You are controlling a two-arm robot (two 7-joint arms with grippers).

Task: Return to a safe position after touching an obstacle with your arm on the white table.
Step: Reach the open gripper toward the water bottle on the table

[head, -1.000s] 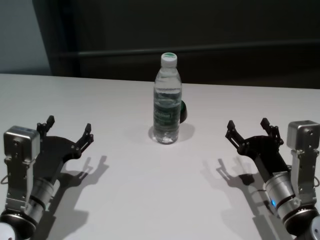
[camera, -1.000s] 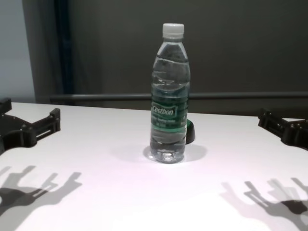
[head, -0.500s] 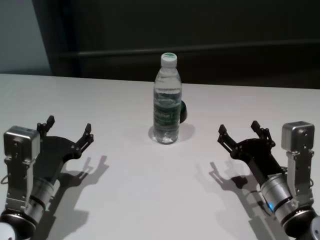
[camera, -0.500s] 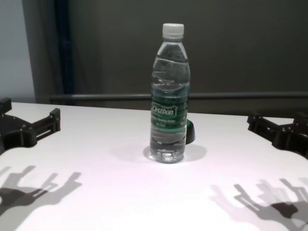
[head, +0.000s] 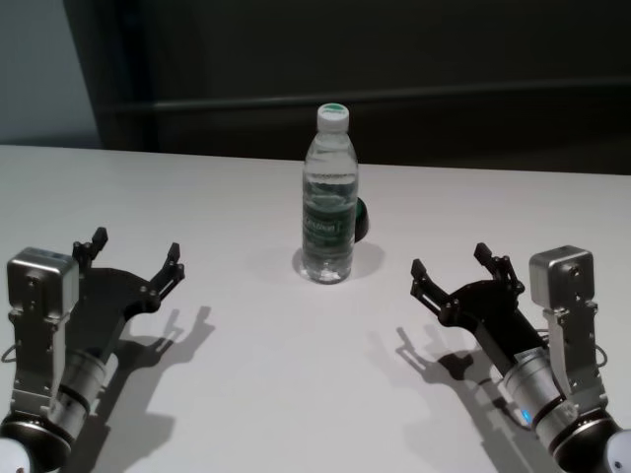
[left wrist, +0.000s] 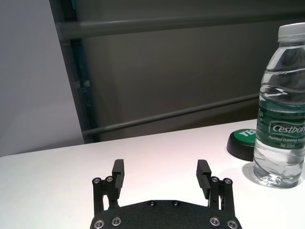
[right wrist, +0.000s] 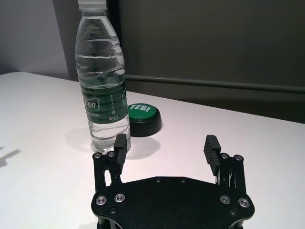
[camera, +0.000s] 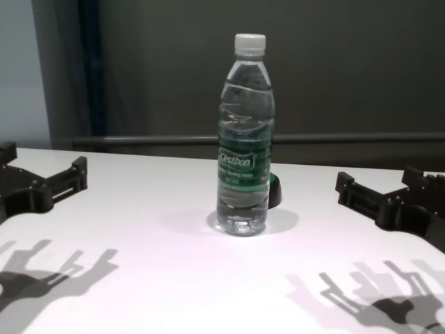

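Right claw (head: 455,275) spread wide, empty, near upright bottle (head: 328,197) on desk (head: 296,374); left claw (head: 133,252) released too (parked). Sideways sweep could topple bottle.

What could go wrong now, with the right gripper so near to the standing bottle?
1. The bottle stands upright, tall and narrow, on the white table. The open right gripper is beside it but apart; a sideways push high up would probably tip it over.
2. A green button sits close behind the bottle, so a falling bottle might strike it.
3. The left gripper is open and far off, so it adds little risk.
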